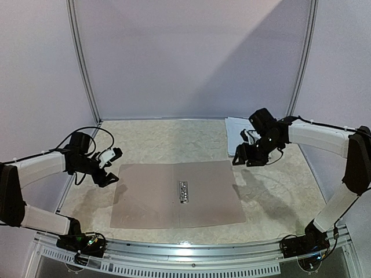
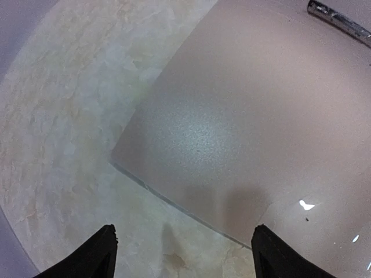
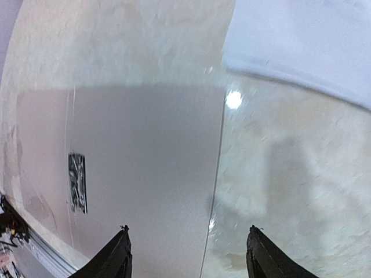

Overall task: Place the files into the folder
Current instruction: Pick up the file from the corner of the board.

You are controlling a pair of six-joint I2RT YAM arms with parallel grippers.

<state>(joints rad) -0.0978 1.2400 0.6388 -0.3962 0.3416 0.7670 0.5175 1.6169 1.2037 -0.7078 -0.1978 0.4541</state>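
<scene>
While the folder (image 1: 174, 197) lies open and flat in the middle of the table (image 1: 145, 136) in the top view, you can see that no sheet rests on either leaf, and the metal clip (image 1: 183, 192) on its spine holds nothing. The files (image 1: 234, 132) sit in a stack at the far right, beyond the folder's far right corner and partly hidden by the right arm. Your left gripper (image 1: 109, 176) hangs just off the folder's left edge. Your right gripper (image 1: 240, 159) hovers between the stack and the folder's right leaf. Neither carries paper.

From the left wrist, the fingers (image 2: 87, 260) stand wide apart with nothing between them, over the folder's corner and the tabletop beside it.

From the right wrist, the fingers (image 3: 116, 260) are likewise spread and empty above the folder's right edge. The white stack shows at the top right, apart from the folder.

Judging by this, you have the folder opened and ready, but the real work is all ahead. Every sheet has yet to be lifted from the stack and laid on a leaf, and the cover probably needs closing over them afterwards.
</scene>
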